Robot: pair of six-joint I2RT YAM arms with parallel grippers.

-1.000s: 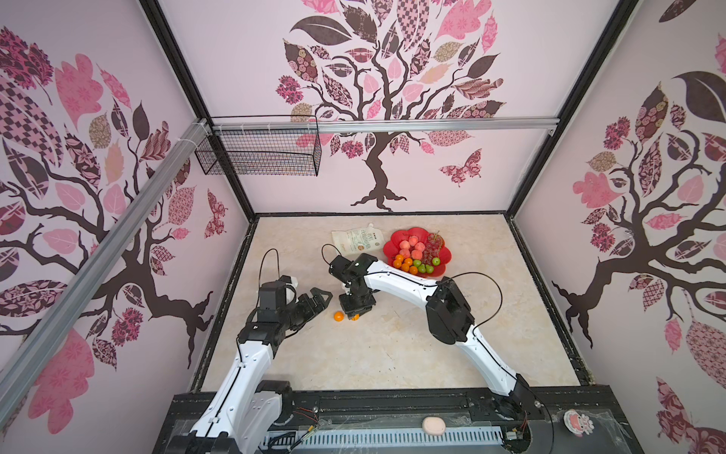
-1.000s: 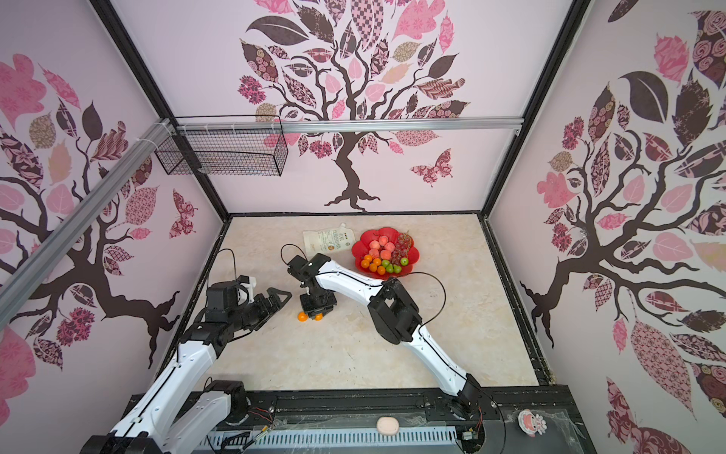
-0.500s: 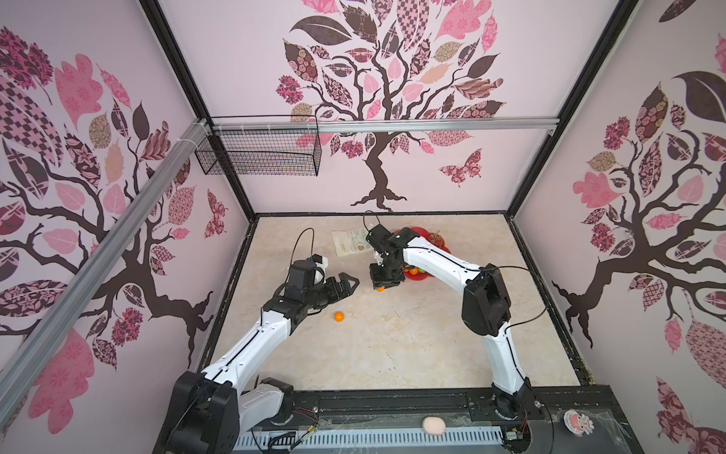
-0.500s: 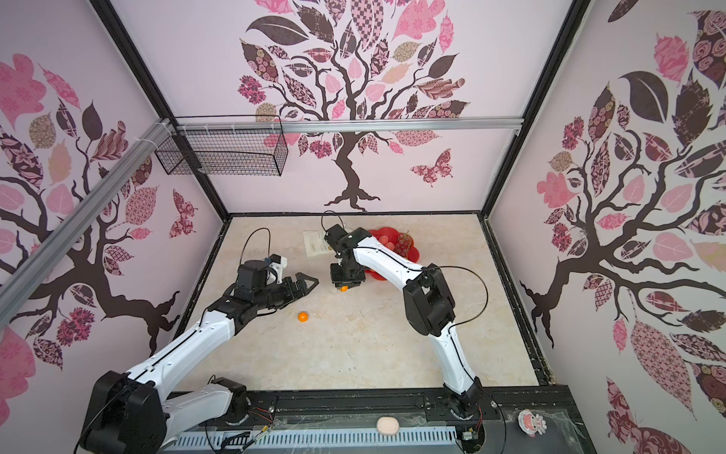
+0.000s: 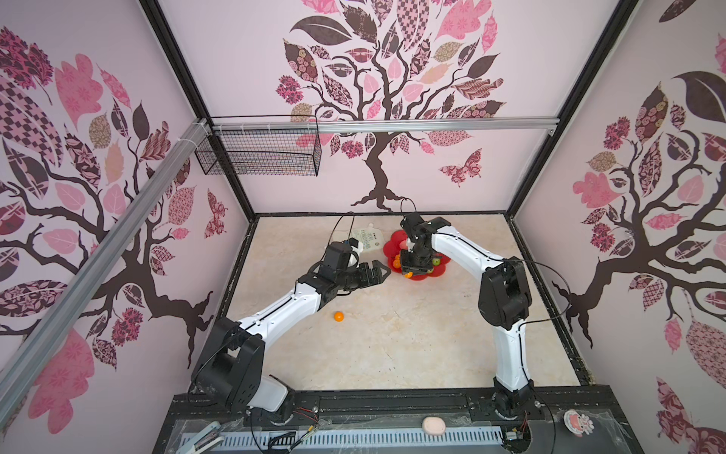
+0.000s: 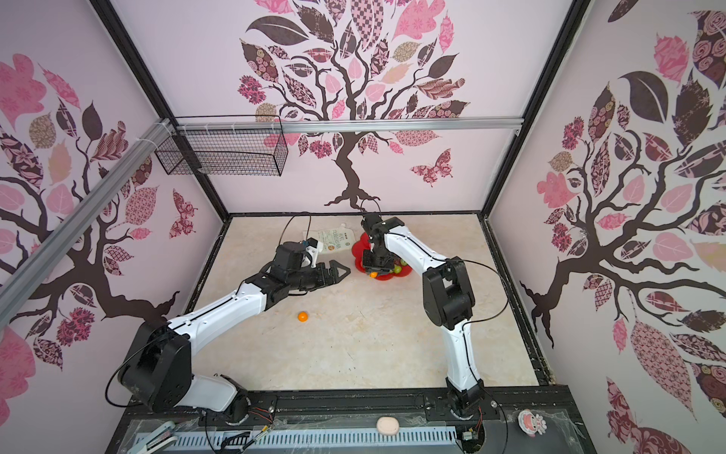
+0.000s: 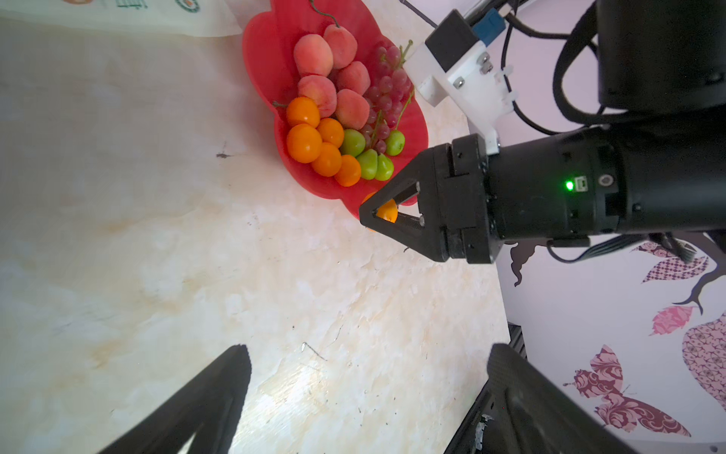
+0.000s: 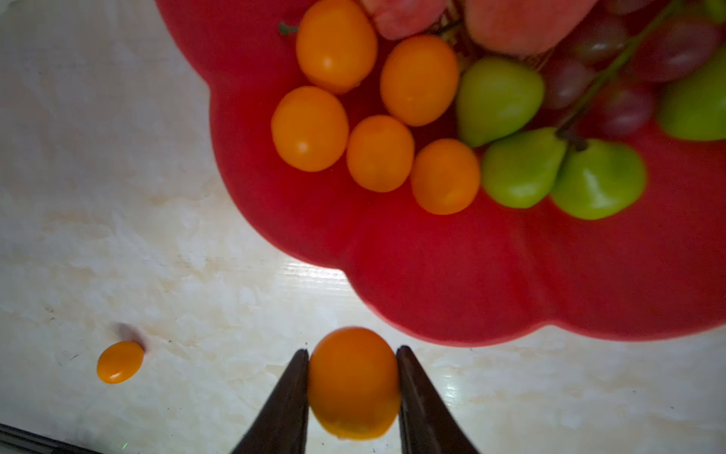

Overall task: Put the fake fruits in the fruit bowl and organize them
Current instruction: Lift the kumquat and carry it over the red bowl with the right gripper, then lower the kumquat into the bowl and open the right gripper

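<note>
The red scalloped fruit bowl (image 5: 389, 248) (image 6: 358, 251) stands at the back of the table. It holds several orange tangerines (image 7: 304, 141), pink peaches (image 7: 314, 55), a dark red grape bunch (image 7: 387, 86) and green pears (image 7: 369, 163). My right gripper (image 8: 352, 350) (image 5: 408, 272) is shut on a tangerine (image 8: 353, 383) just above the bowl's near rim (image 8: 471, 283). Another tangerine (image 5: 339, 316) (image 6: 302, 316) (image 8: 120, 361) lies loose on the table. My left gripper (image 7: 367, 350) (image 5: 383, 274) is open and empty, raised just left of the bowl.
A white printed pouch (image 5: 367, 239) lies left of the bowl, behind my left wrist. A black wire basket (image 5: 259, 151) hangs on the back left rail. A pale pink lump (image 5: 433, 425) sits on the front ledge.
My right gripper has carried the tangerine from the table's middle back to the bowl's near rim. My left arm has reached forward and right toward the bowl. The loose tangerine stayed put.
</note>
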